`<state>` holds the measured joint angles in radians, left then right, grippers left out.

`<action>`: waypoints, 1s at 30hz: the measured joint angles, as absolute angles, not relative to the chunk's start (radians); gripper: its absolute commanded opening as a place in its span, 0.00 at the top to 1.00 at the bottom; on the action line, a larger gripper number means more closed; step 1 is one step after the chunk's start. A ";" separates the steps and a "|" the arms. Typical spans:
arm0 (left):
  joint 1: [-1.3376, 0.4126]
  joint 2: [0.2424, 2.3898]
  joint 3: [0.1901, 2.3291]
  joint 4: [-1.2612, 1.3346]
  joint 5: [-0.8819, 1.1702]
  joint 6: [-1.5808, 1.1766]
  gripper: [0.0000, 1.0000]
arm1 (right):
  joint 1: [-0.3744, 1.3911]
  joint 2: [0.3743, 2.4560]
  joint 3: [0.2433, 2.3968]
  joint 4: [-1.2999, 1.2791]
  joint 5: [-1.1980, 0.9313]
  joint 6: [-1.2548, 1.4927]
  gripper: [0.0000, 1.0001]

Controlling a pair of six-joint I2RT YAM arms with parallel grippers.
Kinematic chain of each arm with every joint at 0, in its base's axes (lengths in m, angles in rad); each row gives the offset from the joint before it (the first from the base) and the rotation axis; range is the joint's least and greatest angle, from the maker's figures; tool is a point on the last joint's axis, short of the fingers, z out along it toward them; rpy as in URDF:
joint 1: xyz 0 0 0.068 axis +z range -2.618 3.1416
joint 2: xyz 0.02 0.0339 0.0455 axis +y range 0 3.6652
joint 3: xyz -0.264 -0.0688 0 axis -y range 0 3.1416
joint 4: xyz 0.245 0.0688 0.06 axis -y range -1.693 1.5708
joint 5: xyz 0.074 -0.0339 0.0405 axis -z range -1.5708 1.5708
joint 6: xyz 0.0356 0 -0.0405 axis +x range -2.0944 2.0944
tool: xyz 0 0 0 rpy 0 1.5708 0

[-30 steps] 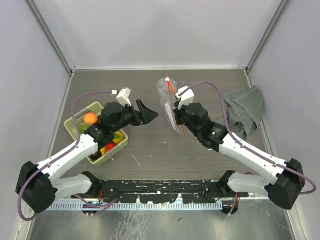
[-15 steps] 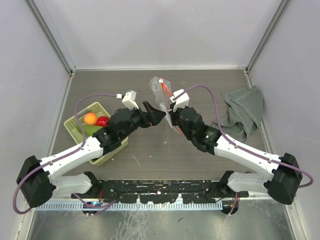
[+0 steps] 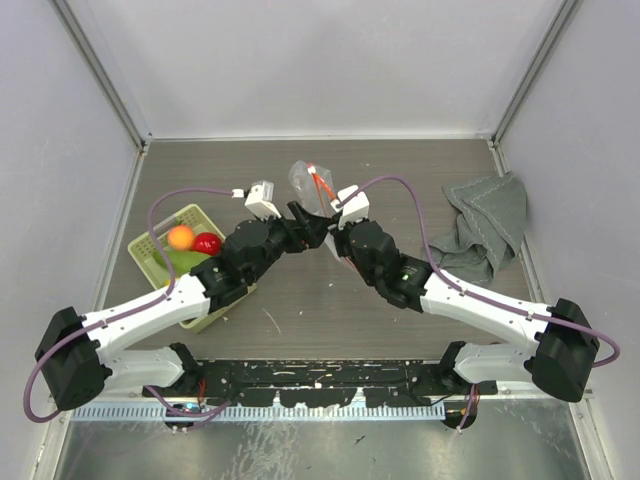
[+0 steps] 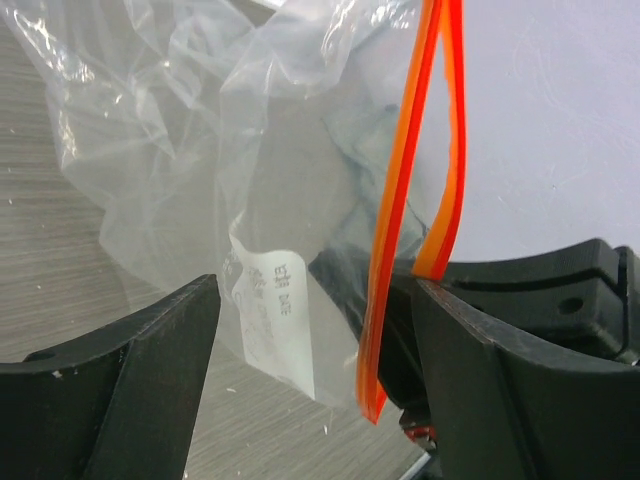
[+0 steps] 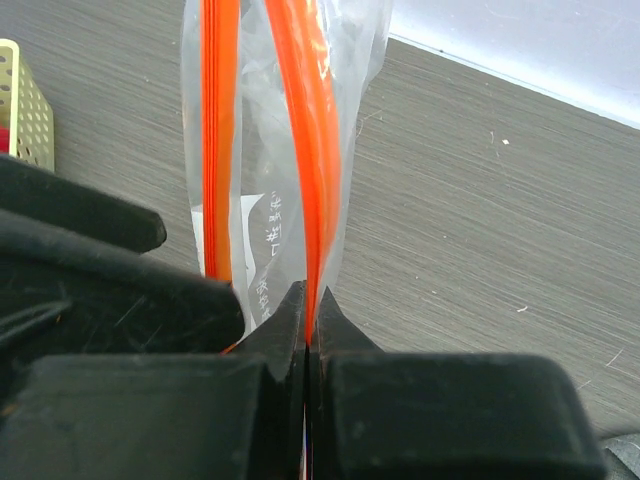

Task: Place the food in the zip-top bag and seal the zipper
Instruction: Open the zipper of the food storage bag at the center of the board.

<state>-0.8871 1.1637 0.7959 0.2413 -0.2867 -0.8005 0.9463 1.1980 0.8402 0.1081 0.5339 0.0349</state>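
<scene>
The clear zip-top bag (image 3: 302, 177) hangs above mid-table, its white label (image 4: 276, 312) facing the left wrist camera. My right gripper (image 5: 309, 302) is shut on one lip of the red-orange zipper (image 5: 312, 150); the other lip (image 5: 219, 140) stands apart, so the mouth gapes. My left gripper (image 4: 315, 295) is open, its fingers (image 4: 150, 385) straddling the free zipper (image 4: 400, 250) lip without pinching it. In the top view the left gripper (image 3: 306, 221) and right gripper (image 3: 331, 232) meet at the bag's zipper. The food, an orange piece (image 3: 181, 237) and a red piece (image 3: 207, 243), lies in the basket.
A pale green basket (image 3: 150, 262) sits at the left under the left arm, its corner (image 5: 22, 105) showing in the right wrist view. A grey folded cloth (image 3: 490, 222) lies at the right wall. Metal frame posts and walls close in the table.
The right arm has carried the bag leftwards. The left gripper has moved slightly right until its open fingers sit around the bag's zipper edge.
</scene>
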 measured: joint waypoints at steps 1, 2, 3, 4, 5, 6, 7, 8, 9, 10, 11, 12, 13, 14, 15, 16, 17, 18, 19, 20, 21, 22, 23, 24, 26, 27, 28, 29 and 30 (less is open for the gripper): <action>-0.889 1.168 0.803 0.241 -0.297 -0.794 0.25 | 0.947 1.198 0.840 0.109 0.534 0.035 0.99; -0.891 1.172 0.811 0.240 -0.308 -0.789 0.27 | 0.949 1.198 0.840 0.110 0.535 0.035 0.99; -0.892 1.177 0.819 0.236 -0.317 -0.783 0.28 | 0.949 1.198 0.840 0.112 0.536 0.035 0.99; -0.894 1.182 0.828 0.232 -0.327 -0.773 0.30 | 0.950 1.198 0.839 0.113 0.538 0.035 0.99; -0.896 1.187 0.836 0.225 -0.336 -0.765 0.32 | 0.950 1.198 0.839 0.113 0.541 0.035 0.99; -0.898 1.190 0.842 0.218 -0.342 -0.759 0.35 | 0.952 1.198 0.839 0.113 0.545 0.035 0.99; -0.899 1.192 0.848 0.208 -0.348 -0.749 0.38 | 0.952 1.198 0.839 0.113 0.550 0.035 0.99; -0.901 1.193 0.853 0.196 -0.359 -0.739 0.42 | 0.952 1.198 0.839 0.114 0.554 0.035 0.99; -0.902 1.193 0.855 0.184 -0.367 -0.733 0.46 | 0.952 1.198 0.837 0.117 0.561 0.035 0.99; -0.904 1.193 0.857 0.171 -0.379 -0.721 0.49 | 0.952 1.198 0.835 0.121 0.567 0.035 0.99; -0.904 1.193 0.857 0.158 -0.390 -0.713 0.52 | 0.952 1.198 0.833 0.123 0.572 0.035 0.99; -0.904 1.193 0.857 0.143 -0.402 -0.703 0.54 | 0.952 1.198 0.829 0.128 0.580 0.035 0.99; -0.904 1.193 0.857 0.130 -0.413 -0.694 0.56 | 0.952 1.198 0.826 0.131 0.584 0.035 0.99; -0.904 1.193 0.857 0.118 -0.423 -0.686 0.58 | 0.952 1.198 0.822 0.136 0.588 0.035 0.99; -0.904 1.193 0.857 0.105 -0.433 -0.678 0.59 | 0.952 1.198 0.818 0.137 0.591 0.035 0.99; -0.904 1.193 0.858 0.093 -0.440 -0.670 0.59 | 0.952 1.198 0.817 0.138 0.592 0.035 0.99; -0.904 1.193 0.860 0.081 -0.443 -0.663 0.59 | 0.952 1.198 0.816 0.140 0.593 0.035 0.99; -0.904 1.193 0.863 0.073 -0.445 -0.659 0.59 | 0.952 1.198 0.815 0.144 0.594 0.036 0.99; -0.904 1.193 0.867 0.066 -0.445 -0.656 0.58 | 0.952 1.198 0.815 0.149 0.594 0.036 0.99; -0.905 1.193 0.870 0.061 -0.445 -0.654 0.56 | 0.952 1.198 0.815 0.152 0.594 0.036 0.99; -0.905 1.195 0.874 0.057 -0.445 -0.652 0.55 | 0.952 1.198 0.815 0.154 0.594 0.036 0.99; -0.905 1.198 0.880 0.052 -0.444 -0.650 0.52 | 0.952 1.198 0.815 0.157 0.594 0.037 0.99; -0.905 1.204 0.885 0.052 -0.441 -0.648 0.50 | 0.953 1.198 0.815 0.159 0.594 0.039 0.99; -0.906 1.211 0.891 0.052 -0.439 -0.647 0.48 | 0.953 1.198 0.815 0.161 0.594 0.040 0.99; -0.906 1.228 0.899 0.051 -0.429 -0.646 0.45 | 0.955 1.200 0.815 0.166 0.594 0.043 0.99; -0.907 1.234 0.901 0.051 -0.424 -0.646 0.43 | 0.956 1.203 0.815 0.171 0.594 0.044 0.99; -0.907 1.240 0.902 0.050 -0.419 -0.647 0.42 | 0.957 1.206 0.814 0.177 0.594 0.046 0.99; -0.908 1.245 0.903 0.049 -0.416 -0.647 0.42 | 0.958 1.209 0.813 0.181 0.594 0.047 0.99; -0.910 1.250 0.903 0.049 -0.413 -0.647 0.41 | 0.959 1.212 0.809 0.188 0.594 0.049 0.99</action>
